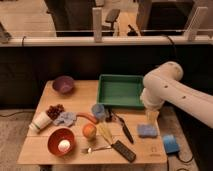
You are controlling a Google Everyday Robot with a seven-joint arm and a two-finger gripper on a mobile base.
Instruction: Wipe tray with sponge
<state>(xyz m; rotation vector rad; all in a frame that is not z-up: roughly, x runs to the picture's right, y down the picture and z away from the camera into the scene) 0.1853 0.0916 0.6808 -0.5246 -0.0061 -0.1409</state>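
Hanging from the end of the white arm (pixel 172 92), the claw (pixel 151 118) points straight down in front of the tray's (pixel 120 92) right front corner. Its two fingers are spread wide, though not fully. It grips nothing; whether the tips brush the sponge (pixel 147 131) I cannot tell.

That sponge is a small light-blue rectangle lying flat on the wooden table (pixel 45 152), in front of the tray's right end and apart from it.

The tray is green and rectangular, with raised sides and a flat, bare bottom.

Left of the tray sits a purple bowl (pixel 63 84). Just in front of the tray's left front corner stands a small blue cup (pixel 98 111). A dark-handled knife (pixel 123 128) lies in front of the tray, between the cup and the sponge. Further forward of the tray are an orange (pixel 89 131), a black remote (pixel 123 150) and a red bowl (pixel 55 145). A grey-blue rag (pixel 65 119) lies well to the tray's front left.
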